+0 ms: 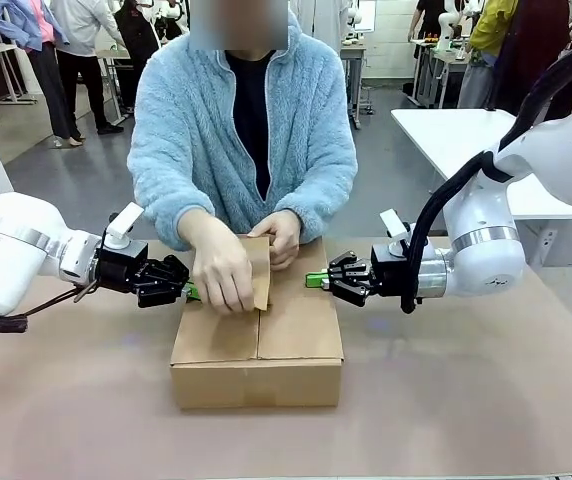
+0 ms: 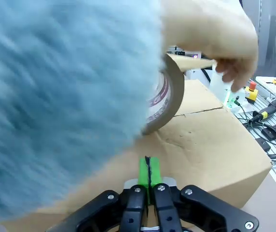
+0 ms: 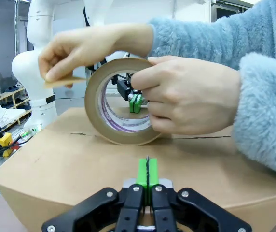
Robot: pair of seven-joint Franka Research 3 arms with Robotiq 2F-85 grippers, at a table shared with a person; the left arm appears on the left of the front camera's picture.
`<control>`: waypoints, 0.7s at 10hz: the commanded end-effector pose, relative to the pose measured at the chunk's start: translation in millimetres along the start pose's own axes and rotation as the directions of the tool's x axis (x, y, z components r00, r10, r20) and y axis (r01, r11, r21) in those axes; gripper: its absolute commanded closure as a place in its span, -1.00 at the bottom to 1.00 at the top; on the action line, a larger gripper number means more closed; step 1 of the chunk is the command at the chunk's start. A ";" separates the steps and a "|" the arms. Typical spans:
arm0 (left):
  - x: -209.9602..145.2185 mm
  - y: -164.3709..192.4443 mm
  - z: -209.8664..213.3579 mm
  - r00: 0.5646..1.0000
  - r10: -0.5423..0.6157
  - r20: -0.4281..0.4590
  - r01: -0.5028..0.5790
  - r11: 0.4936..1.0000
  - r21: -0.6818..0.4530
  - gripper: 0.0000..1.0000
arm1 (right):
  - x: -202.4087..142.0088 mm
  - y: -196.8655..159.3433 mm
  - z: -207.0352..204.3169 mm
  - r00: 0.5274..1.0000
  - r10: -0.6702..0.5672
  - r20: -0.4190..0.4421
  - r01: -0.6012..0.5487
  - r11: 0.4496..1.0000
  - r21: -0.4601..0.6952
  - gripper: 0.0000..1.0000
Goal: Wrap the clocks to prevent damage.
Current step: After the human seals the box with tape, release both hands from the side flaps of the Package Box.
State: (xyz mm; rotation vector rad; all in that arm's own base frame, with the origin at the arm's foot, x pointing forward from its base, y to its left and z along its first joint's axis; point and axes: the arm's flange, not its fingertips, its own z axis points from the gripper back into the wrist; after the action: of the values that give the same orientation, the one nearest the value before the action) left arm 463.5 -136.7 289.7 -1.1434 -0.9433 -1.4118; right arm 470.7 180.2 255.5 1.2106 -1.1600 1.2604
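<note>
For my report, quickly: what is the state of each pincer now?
Left pincer: closed, holding nothing, against the cardboard box.
Right pincer: closed, holding nothing, against the box.

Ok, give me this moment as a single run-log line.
person's hands: pulling tape roll over closed cardboard box | left gripper: shut, at box's left side | right gripper: shut, at box's right side

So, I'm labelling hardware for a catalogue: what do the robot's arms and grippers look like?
Both arms are glossy white with silver bands at the wrist; black cables loop along the right arm. The left gripper and right gripper are black with bright green pads.
</note>
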 end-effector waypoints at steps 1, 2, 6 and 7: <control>-1.7 0.5 -0.3 1.000 0.001 -0.004 -0.001 1.000 0.005 0.99 | -3.0 0.0 -0.6 1.000 -0.006 0.001 0.006 1.000 -0.004 0.98; -1.7 0.5 -0.3 1.000 0.001 -0.004 -0.001 1.000 0.005 0.99 | -3.0 0.0 -0.6 1.000 -0.006 0.001 0.006 1.000 -0.004 0.98; -1.7 0.5 -0.3 1.000 0.001 -0.004 -0.001 1.000 0.005 0.99 | -3.0 0.0 -0.6 1.000 -0.006 0.001 0.006 1.000 -0.004 0.98; -1.7 0.5 -0.3 1.000 0.001 -0.004 -0.001 1.000 0.005 0.99 | -3.0 0.0 -0.6 1.000 -0.006 0.001 0.006 1.000 -0.004 0.98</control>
State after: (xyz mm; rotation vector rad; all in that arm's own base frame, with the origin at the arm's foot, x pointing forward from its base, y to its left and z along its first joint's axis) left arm 463.6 -136.7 289.8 -1.1433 -0.9434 -1.4118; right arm 470.7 180.2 255.5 1.2106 -1.1600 1.2603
